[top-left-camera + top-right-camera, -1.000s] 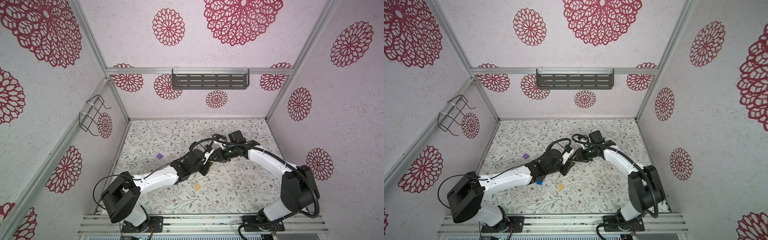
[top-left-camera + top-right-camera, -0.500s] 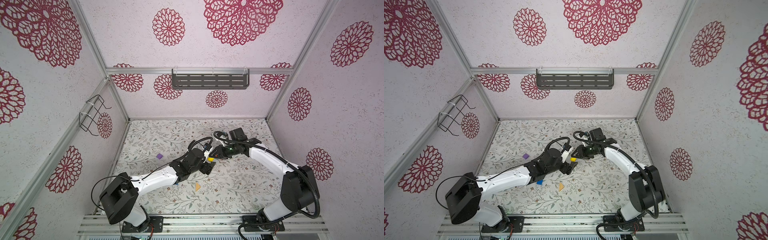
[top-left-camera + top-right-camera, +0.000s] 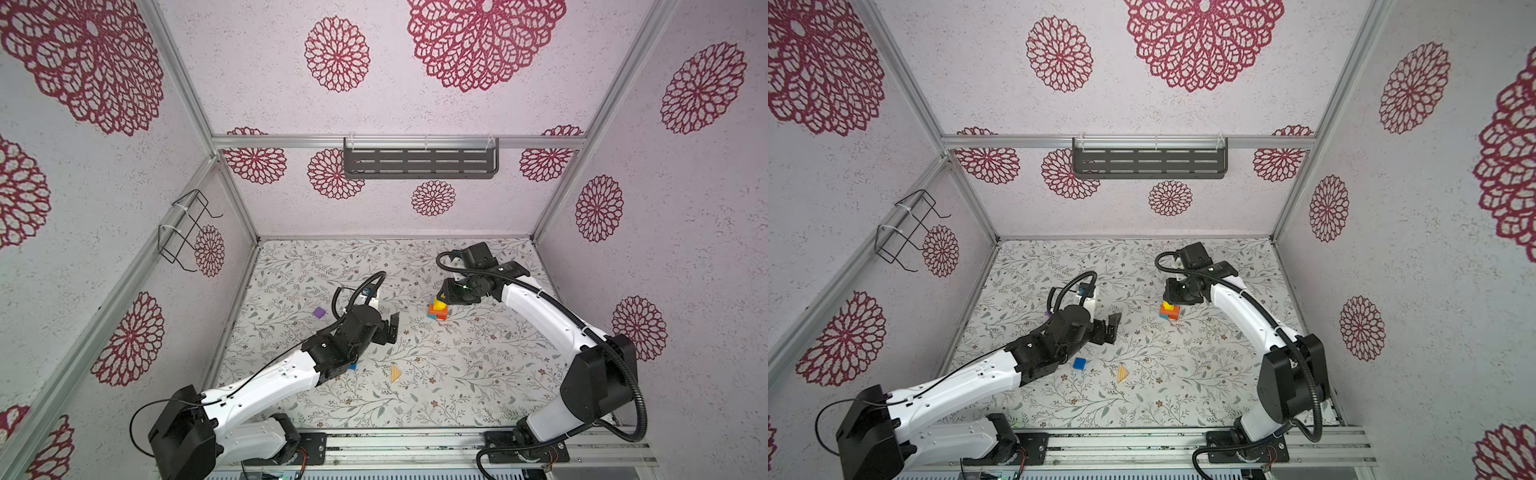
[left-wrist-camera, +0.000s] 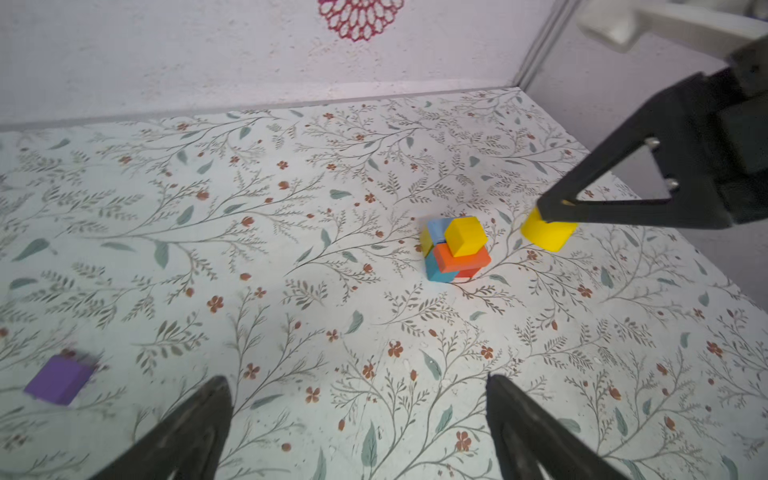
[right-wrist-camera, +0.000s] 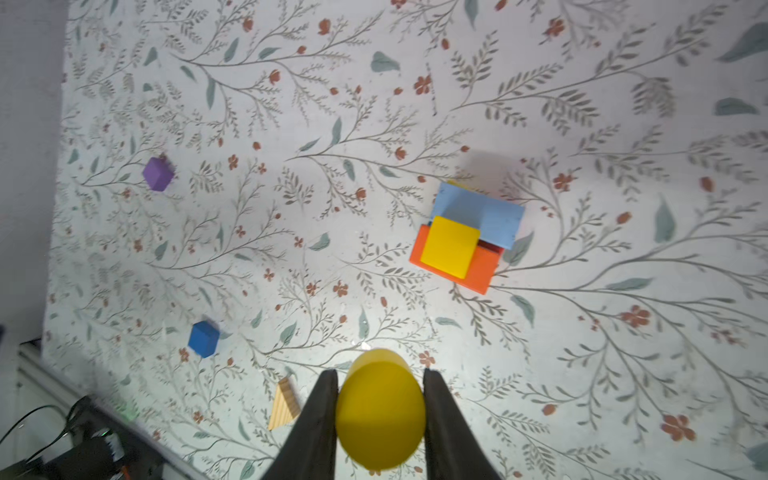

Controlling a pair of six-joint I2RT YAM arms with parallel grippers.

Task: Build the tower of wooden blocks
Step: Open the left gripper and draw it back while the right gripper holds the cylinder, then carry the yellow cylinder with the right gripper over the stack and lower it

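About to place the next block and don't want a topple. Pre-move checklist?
1. Right claw grips yellow cylinder: ok, pinched on both sides.
2. Left claw off the tower: ok, open and apart from it.
3. Tower upright: ok, yellow cube on top.
4. Yellow cylinder over yellow cube: not ok, off to one side.
5. Yellow cube seated flat: cannot tell.

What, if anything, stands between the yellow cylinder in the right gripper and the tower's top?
Nothing visible does. The right gripper holds the yellow cylinder clear of the tower, whose top yellow cube is bare; the open left gripper stands well apart.
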